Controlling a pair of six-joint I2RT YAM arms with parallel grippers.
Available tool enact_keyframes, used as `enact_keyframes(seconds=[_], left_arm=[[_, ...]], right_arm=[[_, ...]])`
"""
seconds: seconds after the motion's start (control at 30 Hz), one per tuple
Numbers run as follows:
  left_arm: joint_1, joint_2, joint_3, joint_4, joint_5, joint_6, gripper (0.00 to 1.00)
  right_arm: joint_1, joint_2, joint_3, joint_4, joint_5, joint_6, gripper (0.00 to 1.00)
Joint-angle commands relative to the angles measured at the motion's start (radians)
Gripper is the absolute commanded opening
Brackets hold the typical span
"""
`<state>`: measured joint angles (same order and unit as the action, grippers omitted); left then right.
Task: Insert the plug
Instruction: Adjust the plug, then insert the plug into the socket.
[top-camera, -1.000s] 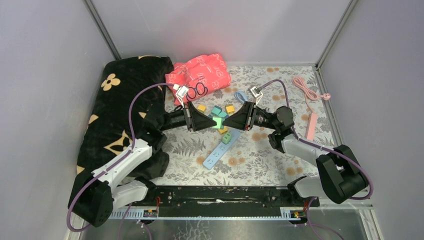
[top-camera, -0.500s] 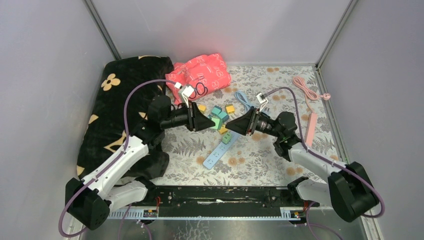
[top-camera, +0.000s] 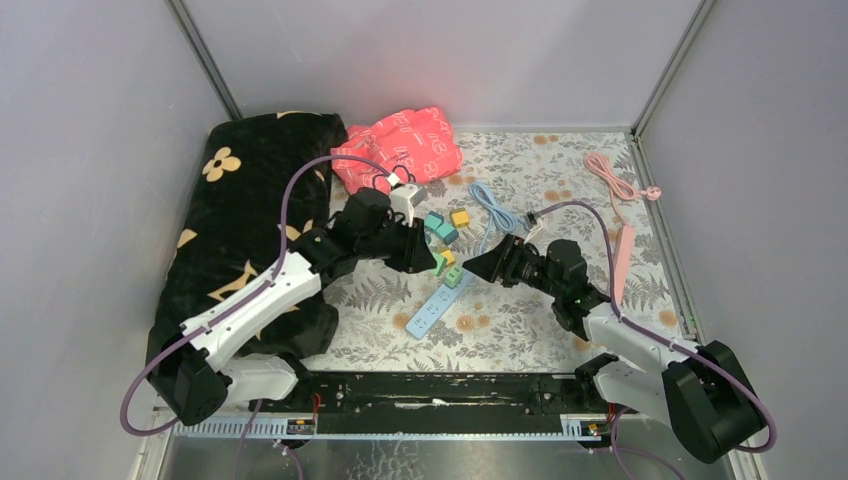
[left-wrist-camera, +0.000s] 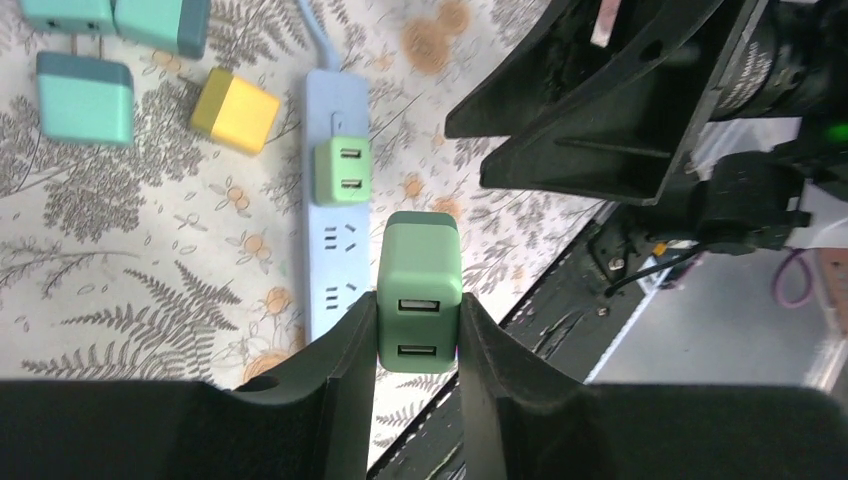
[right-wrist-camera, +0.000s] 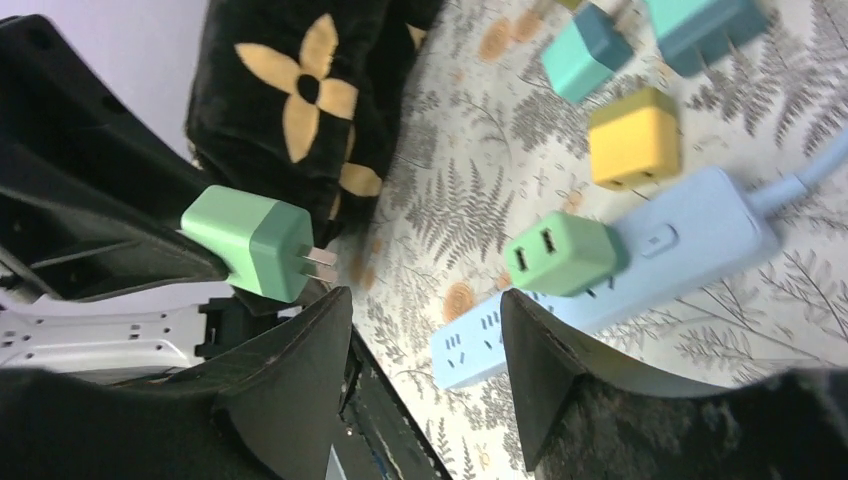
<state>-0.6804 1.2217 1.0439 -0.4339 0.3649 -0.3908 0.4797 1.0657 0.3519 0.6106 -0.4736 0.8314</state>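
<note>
Top view: the left claw is closed on the small green plug, held at its tip and raised above the pale blue power strip, which lies just beneath and ahead of it. The right claw faces it from the plug's far side, close but apart. Left wrist view: both fingers press the plug's flat sides. Its two-port face is turned back towards the camera, so we judge the prongs to point away from the claw, down at the strip, whose free sockets lie just beyond the fingertips. A second plug sits in the strip farther out, with a yellow cube beside it. Right wrist view: the right claw's jaws stand partly apart with nothing between them. Ahead of it and off to one side, the held plug shows two bare prongs clear of everything. We judge the plug light and rigid, with a smooth shell that could twist under a push and thin prongs that would bend if misaligned. The flat sides, well back from the prongs, are the place to hold it, as the left claw does.
</note>
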Motion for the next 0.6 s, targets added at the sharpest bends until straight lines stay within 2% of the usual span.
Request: enact_keyframes(seconds=[0.0,0.17,0.57], left_arm=[[-0.046,0.034,0.049,-0.108,-0.130,0.053,0.00],[-0.090,0.102,0.067,-0.149,-0.189,0.057,0.00],[-0.161,0.247,0.128,-0.202,-0.262,0.064,0.00]], right_arm=[[0.011,0.017,-0.027,-0.006,0.090,-0.005,0.64],[0.012,0.087,-0.062,0.050,0.105,0.024,0.62],[0.028,0.317,-0.086,0.225,0.107,0.093,0.51]])
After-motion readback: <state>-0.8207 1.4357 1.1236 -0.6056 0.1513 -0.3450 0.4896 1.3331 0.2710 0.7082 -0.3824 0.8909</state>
